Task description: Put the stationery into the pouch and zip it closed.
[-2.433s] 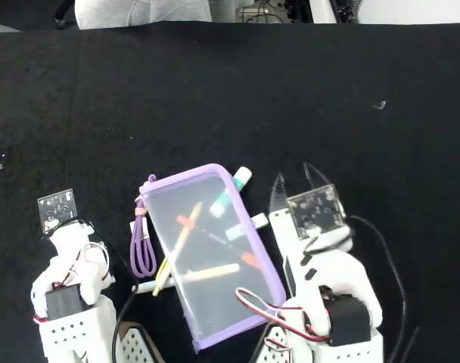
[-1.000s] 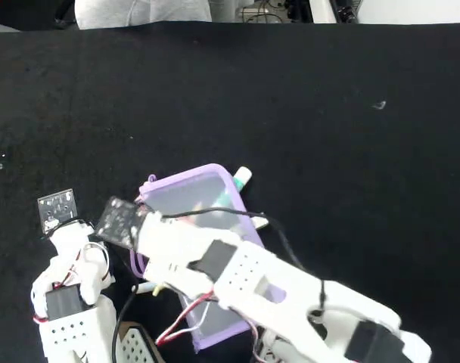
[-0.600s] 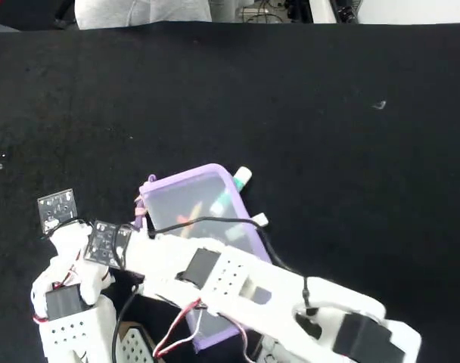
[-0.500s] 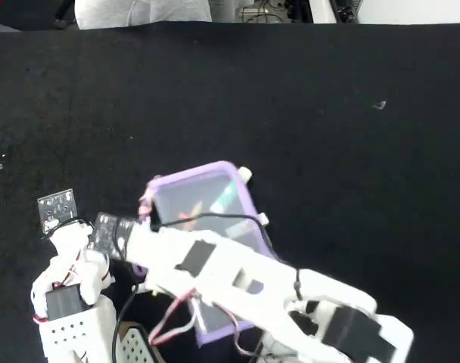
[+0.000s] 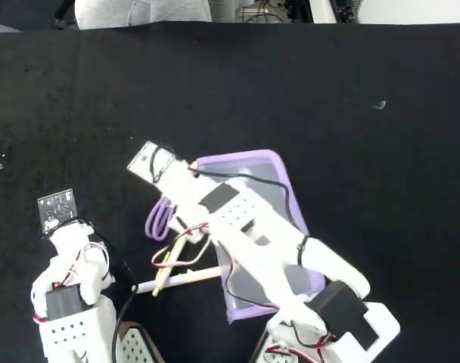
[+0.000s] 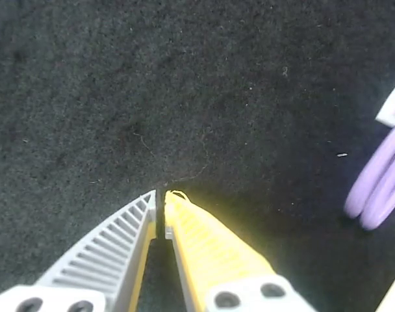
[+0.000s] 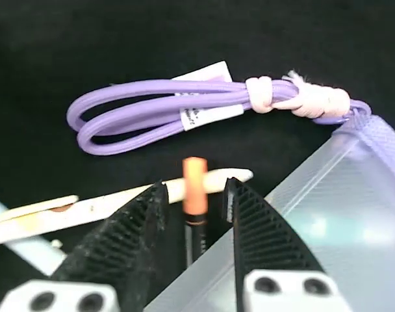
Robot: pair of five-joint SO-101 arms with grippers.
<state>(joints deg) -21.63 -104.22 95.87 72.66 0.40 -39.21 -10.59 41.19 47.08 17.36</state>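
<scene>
- Fingers of the right gripper (image 7: pixel 195 184) spread, with an orange-tipped pencil (image 7: pixel 195 211) standing between them and a gap on either side at the tips.
- Just past those tips, a yellowish pencil (image 7: pixel 100 205) lying crosswise on the cloth, partly hidden by one finger.
- Farther out, the pouch's purple loop (image 7: pixel 152 107), doubled over, carrying a white tag (image 7: pixel 207 73) and tied by a pale knot (image 7: pixel 301 99) to the pouch corner.
- Close beside the other finger, the clear, purple-edged pouch (image 7: pixel 334 214), flat on the black table (image 5: pixel 328 91); zip open or closed, impossible to tell.
- From above: right arm (image 5: pixel 245 219) stretched over the pouch from the near edge, a white pen (image 5: pixel 188 277) outside the pouch, just beside its near left edge.
- Fingers of the left gripper (image 6: pixel 162 195), one grey and one yellow, pressed together at the tips with nothing between, low over bare black cloth, the purple loop off to one side.
- Left arm (image 5: pixel 63 295) folded at the table's near left corner, apart from the pouch.
</scene>
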